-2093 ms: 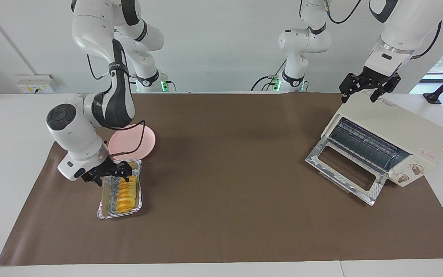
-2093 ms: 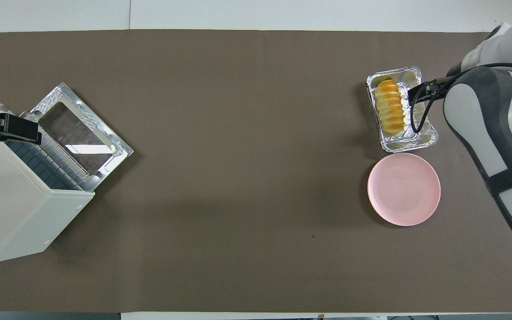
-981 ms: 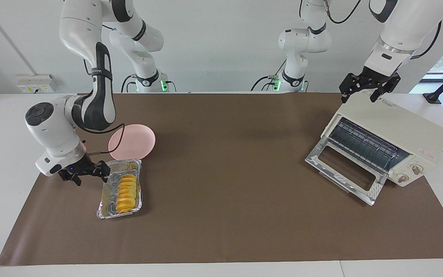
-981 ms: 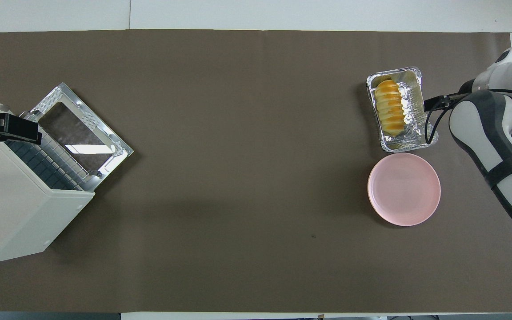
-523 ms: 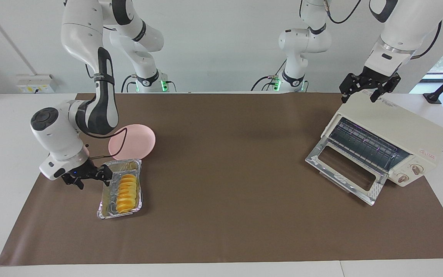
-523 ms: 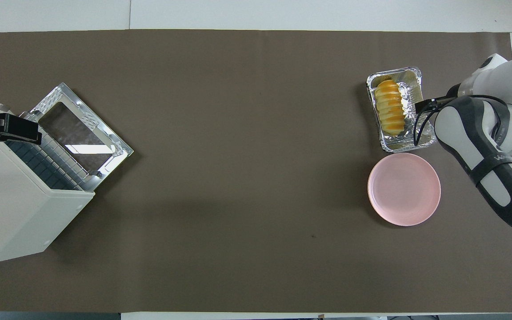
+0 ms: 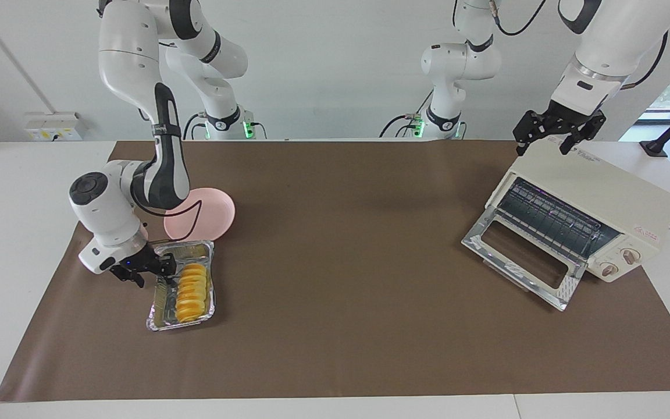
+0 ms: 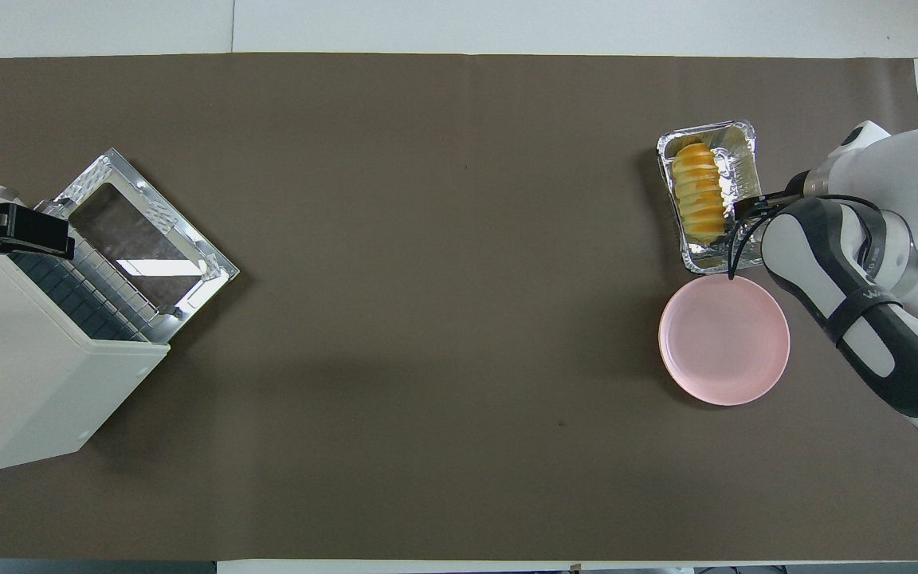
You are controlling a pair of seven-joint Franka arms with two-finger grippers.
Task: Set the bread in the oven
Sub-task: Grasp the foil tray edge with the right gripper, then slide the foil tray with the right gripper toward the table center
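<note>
The bread point(image 7: 191, 285) point(image 8: 698, 191), a ridged yellow-orange loaf, lies in a silver foil tray point(image 7: 160, 317) point(image 8: 714, 259) at the right arm's end of the table. My right gripper point(image 7: 161, 271) point(image 8: 746, 209) is low at the tray's long rim, on the side away from the oven, beside the loaf and apart from it. The cream-white oven point(image 7: 602, 195) point(image 8: 21, 383) stands at the left arm's end with its glass door point(image 7: 524, 256) point(image 8: 140, 239) dropped open and the wire rack showing. My left gripper point(image 7: 551, 139) point(image 8: 13, 229) waits open just over the oven's top.
A round pink plate point(image 7: 210, 212) point(image 8: 723, 339) lies next to the tray, nearer to the robots. A brown mat point(image 7: 341, 262) covers the table between the tray and the oven. The right arm's elbow and cable hang over the plate's edge.
My right gripper has come down from above the tray to its rim, and its jaws have narrowed. Bread, tray and left arm have stayed put.
</note>
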